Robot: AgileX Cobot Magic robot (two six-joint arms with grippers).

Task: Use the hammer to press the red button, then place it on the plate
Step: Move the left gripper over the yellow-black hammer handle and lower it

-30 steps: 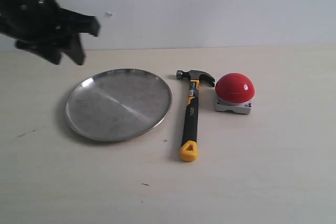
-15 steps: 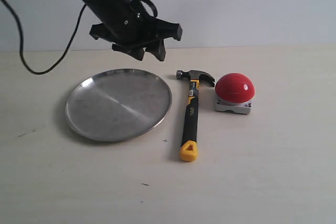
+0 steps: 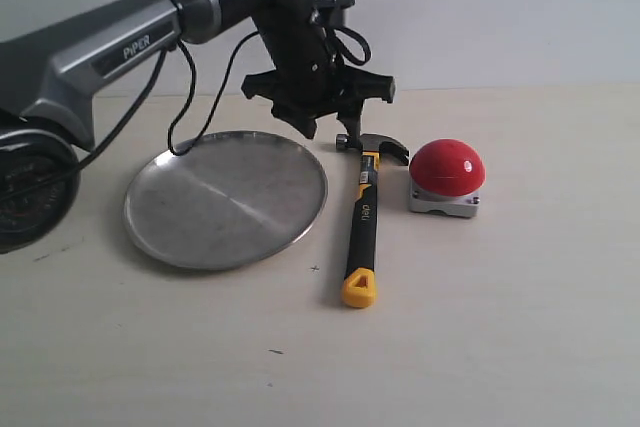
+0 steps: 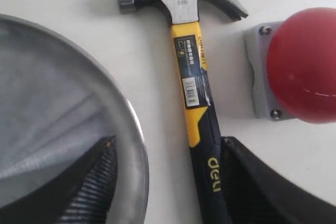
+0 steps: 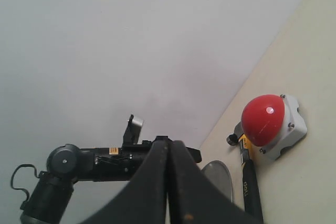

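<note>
The hammer [image 3: 362, 217] lies flat on the table between the plate [image 3: 225, 197] and the red button [image 3: 447, 167], head at the far end. My left gripper [image 3: 328, 127] hovers open above the hammer's handle. In the left wrist view the hammer [image 4: 191, 66] runs between the two fingers: one finger [image 4: 89, 182] is over the plate's rim [image 4: 134, 145], the other [image 4: 262, 187] lies beside the handle, and the button [image 4: 304, 72] is off to one side. My right gripper [image 5: 168, 145] is shut on nothing, raised, and looks toward the button [image 5: 262, 119].
The left arm [image 3: 120, 47] stretches from the left edge over the back of the plate, with a cable hanging down to the plate's rim. A pale wall stands behind the table. The right arm is outside the exterior view.
The left arm has swung from the far left across the back of the plate to the hammer's handle, and its jaws have widened. Hammer, button and plate have not moved.
</note>
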